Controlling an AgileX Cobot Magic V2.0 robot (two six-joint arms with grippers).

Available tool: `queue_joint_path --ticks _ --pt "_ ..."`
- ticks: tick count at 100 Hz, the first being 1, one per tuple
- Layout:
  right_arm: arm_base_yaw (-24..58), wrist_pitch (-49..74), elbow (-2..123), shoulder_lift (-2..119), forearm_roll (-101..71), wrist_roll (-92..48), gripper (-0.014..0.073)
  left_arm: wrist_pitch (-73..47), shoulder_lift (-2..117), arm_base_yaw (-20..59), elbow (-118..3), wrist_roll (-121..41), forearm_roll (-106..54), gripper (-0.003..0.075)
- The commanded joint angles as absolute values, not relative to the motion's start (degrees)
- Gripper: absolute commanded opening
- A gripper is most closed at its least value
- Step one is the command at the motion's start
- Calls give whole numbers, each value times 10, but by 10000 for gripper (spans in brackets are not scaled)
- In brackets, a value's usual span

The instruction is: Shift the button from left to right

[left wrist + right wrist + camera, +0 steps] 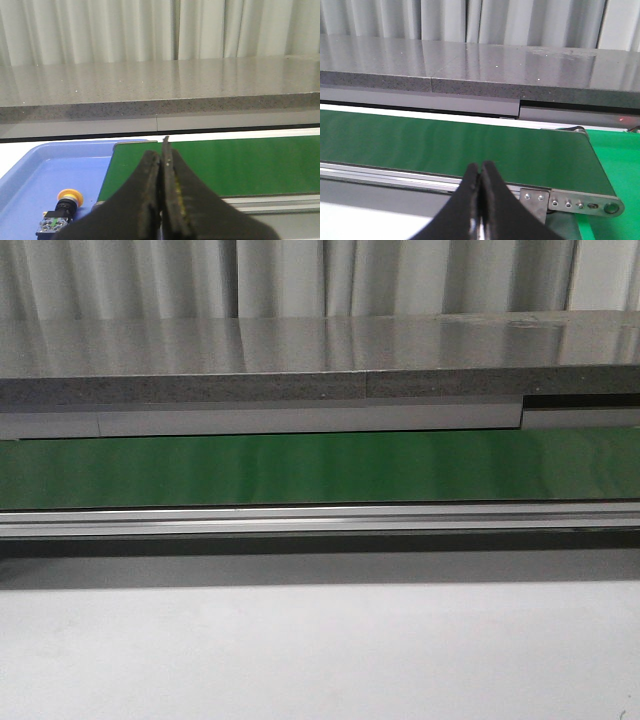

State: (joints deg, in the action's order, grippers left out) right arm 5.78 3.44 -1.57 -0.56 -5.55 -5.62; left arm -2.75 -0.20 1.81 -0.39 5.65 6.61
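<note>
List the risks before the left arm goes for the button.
1. The left gripper is shut; it must open first or it may knock the button aside.
2. The button lies on its side in the blue tray, so its round cap may roll or slip.
3. The front view misses it.

Button: small push-button, round yellow-orange mushroom cap, black collar, black blocky body with green and pale marks. Lies on side in blue tray, cap end pointing away from left gripper. Sits apart from closed fingertips, untouched, on tray side nearer green belt.
</note>
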Motion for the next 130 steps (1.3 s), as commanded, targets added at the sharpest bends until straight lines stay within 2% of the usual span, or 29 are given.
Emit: queue_joint_path --ticks 1,59,85,106,130 --pt "58 -8 -5 -14 -50 -55 -68 21 -22 18 22 63 66 -19" --pt "58 -8 -5 -14 -50 -55 -68 23 -20 18 -4 63 65 -19" --pt "58 -8 -5 -14 -50 -55 -68 -139 51 18 -165 63 60 -19" --pt "58 -8 -5 -14 -50 -55 -68 -347 165 18 -321 63 60 -19" --pt "58 -8 -5 -14 -50 -55 -68 -493 268 18 -415 63 60 -19"
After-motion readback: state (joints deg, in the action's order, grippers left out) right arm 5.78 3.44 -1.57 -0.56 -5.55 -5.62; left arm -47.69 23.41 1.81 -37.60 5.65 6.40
